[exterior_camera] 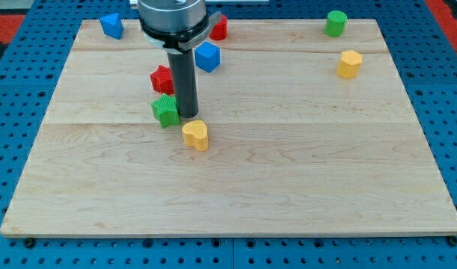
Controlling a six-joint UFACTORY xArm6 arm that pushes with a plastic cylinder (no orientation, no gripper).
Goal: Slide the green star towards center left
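The green star (166,110) lies on the wooden board (288,172), left of centre. My tip (188,114) stands right against the star's right side. A red star (162,79) sits just above the green star, to the left of the rod. A yellow heart (195,135) lies just below and right of my tip.
A blue cube (207,57) is right of the rod, above my tip. A red block (219,28) is partly hidden behind the arm at the top. A blue block (112,25) is top left. A green cylinder (336,23) and a yellow block (349,64) are top right.
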